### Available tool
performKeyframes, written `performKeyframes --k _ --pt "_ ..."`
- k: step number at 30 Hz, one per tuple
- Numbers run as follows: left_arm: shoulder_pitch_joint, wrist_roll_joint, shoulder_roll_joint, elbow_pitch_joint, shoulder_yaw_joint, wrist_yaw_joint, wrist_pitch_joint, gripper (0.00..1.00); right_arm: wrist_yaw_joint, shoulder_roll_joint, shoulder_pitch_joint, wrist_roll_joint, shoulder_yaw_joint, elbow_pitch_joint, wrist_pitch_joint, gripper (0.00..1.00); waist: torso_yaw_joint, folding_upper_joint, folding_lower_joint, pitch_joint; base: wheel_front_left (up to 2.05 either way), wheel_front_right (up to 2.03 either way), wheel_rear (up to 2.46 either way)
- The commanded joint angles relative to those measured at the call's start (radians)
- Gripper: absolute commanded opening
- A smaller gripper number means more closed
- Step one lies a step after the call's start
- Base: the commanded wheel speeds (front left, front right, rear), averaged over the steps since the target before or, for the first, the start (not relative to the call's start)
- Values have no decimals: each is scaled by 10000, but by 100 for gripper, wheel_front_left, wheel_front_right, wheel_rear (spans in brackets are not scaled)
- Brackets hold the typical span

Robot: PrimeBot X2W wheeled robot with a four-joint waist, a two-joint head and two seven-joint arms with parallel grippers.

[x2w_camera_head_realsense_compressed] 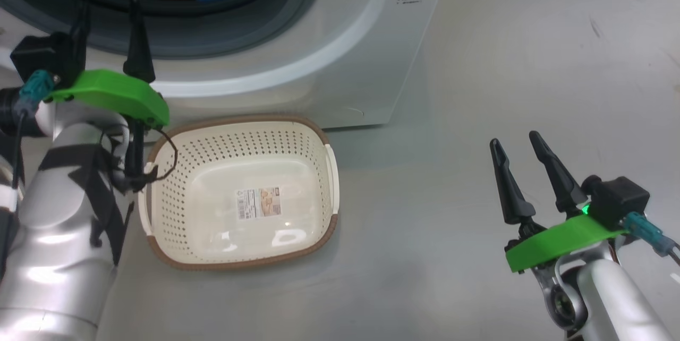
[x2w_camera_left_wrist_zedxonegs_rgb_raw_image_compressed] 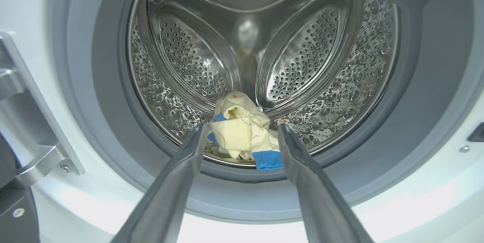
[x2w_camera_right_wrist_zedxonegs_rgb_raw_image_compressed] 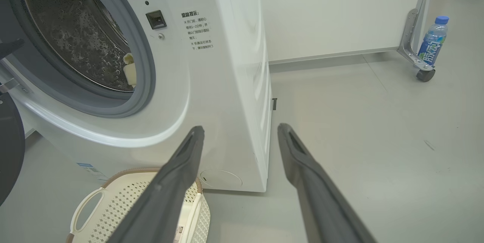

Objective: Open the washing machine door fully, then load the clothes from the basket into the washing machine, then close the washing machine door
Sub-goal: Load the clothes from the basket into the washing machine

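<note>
- floor [x2w_camera_head_realsense_compressed: 504, 65]: pale grey, smooth, slightly glossy, with a few faint marks toward the right of the head view
- scuff [x2w_camera_head_realsense_compressed: 595, 27]: short dark streak on the floor
- panel [x2w_camera_right_wrist_zedxonegs_rgb_raw_image_compressed: 332, 12]: plain white, upright, with a pale strip along its foot where it meets the floor
- bracket [x2w_camera_right_wrist_zedxonegs_rgb_raw_image_compressed: 410, 38]: grey metal, triangular, low at the panel's right edge
- caster [x2w_camera_right_wrist_zedxonegs_rgb_raw_image_compressed: 425, 75]: dark wheel under the bracket, on the floor
- bottle [x2w_camera_right_wrist_zedxonegs_rgb_raw_image_compressed: 433, 46]: clear plastic, blue cap, blue label with white characters, upright, just beside the bracket
</note>
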Motion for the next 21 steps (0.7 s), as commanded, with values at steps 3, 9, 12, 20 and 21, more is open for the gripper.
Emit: performKeyframes --k 3,9,12,20,21 --pt "408 230 470 -1010 403 147 -109 100 -4 -176 242 -94 148 -242 -95 100 235 -1 1 -606 0 0 0" --pt "1729 412 672 -2414 618 419 -110 100 -4 -238 559 -129 216 -251 -95 100 329 -1 1 -1249 0 0 0" --pt "2392 443 778 -3071 694 600 -110 100 -4 -269 727 -138 261 -255 -95 100 339 -1 1 -1541 0 0 0" --pt "4152 469 1271 -5088 805 1105 217 100 -4 -285 1083 -134 293 -293 -95 100 322 -1 1 -2108 0 0 0" --pt "4357 464 1318 -5295 821 1162 256 100 -4 -283 1108 -138 289 -308 -95 100 319 -1 1 -2130 0 0 0"
